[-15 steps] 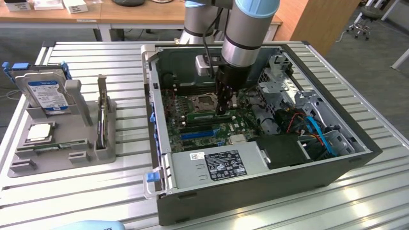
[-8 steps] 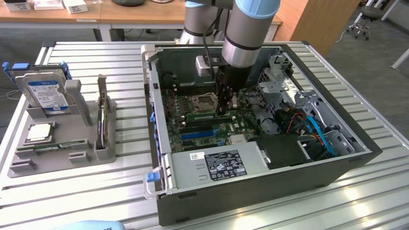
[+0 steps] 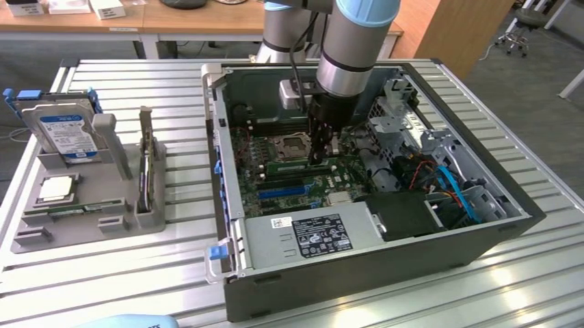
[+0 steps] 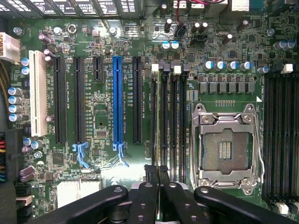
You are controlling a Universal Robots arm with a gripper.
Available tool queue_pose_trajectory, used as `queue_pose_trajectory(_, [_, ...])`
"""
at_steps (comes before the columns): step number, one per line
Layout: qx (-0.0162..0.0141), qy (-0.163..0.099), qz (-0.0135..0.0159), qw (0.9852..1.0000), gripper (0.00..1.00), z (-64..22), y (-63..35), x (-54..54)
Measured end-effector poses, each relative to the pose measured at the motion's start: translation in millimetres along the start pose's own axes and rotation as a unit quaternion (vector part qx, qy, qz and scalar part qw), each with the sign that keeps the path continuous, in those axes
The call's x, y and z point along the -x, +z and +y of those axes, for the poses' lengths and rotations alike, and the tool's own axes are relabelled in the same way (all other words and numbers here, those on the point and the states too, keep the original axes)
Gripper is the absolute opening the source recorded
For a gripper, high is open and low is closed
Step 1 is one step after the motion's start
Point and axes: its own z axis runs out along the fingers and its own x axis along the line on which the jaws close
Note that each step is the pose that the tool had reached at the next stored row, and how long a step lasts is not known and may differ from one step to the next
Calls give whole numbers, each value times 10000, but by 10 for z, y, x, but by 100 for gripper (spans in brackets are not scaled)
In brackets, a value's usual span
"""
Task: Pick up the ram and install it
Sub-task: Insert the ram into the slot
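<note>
Fingers [image 4: 148, 196] of the pincer [image 4: 157, 171], two black ones, were clenched tight together. Their tips stood at one end of the ram [image 3: 290, 167]. The ram was a thin green stick with a pale label. It lay along the long dark slots beside the square silver socket [image 4: 227, 149]. I could not tell if the tips squeezed the ram or just pressed on it.

Around it spread the green board [image 4: 103, 121], bumpy with tiny parts, small round cans and one bright blue slot [image 4: 117, 98]. The board sat inside a big grey metal case [image 3: 365, 280]. The case was open on top, with blue cables [image 3: 453, 188] in one corner. It lay on a silvery worktop [image 3: 109, 287] made of long ridged bars.

On the exterior view's left, well apart from the case, a grey tray [image 3: 82, 229] held a hard drive [image 3: 62, 133] standing up and a flat square chip [image 3: 57, 188]. The fat, shiny arm [image 3: 356, 41] stood over the case. Far back were wooden desks [image 3: 182, 24], a grey floor [image 3: 538, 68] and a chair [image 3: 522, 31].
</note>
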Motion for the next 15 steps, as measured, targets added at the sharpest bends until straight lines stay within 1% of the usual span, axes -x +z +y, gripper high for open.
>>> queue_pose_trajectory(15, [0, -7, 0, 10000, 12, 0, 8, -8])
